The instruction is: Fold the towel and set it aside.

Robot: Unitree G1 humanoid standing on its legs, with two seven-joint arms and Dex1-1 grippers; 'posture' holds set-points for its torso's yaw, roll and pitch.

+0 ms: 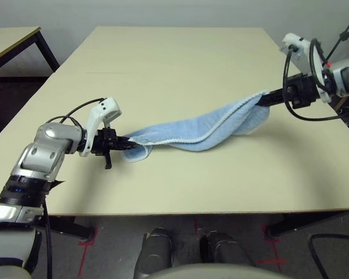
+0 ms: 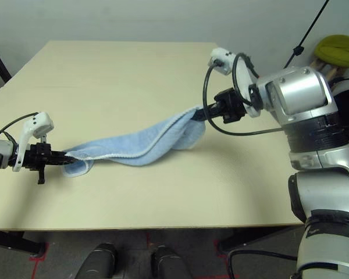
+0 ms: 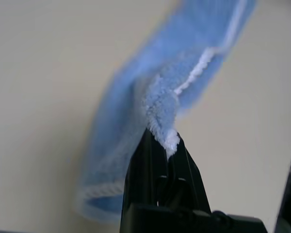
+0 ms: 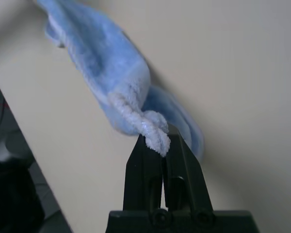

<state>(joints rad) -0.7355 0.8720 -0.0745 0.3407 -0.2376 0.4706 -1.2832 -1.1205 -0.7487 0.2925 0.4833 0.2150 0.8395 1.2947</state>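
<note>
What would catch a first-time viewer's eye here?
First, the light-blue towel with white edging, strung slantwise between the robot's two hands over the pale table. Next, the black fingers at its ends: the left gripper pinches one near the table's front edge, the right gripper pinches the other, farther back.

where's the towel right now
In both eye views the towel is stretched between the left pincer and the right pincer, above the middle of the table.
</note>
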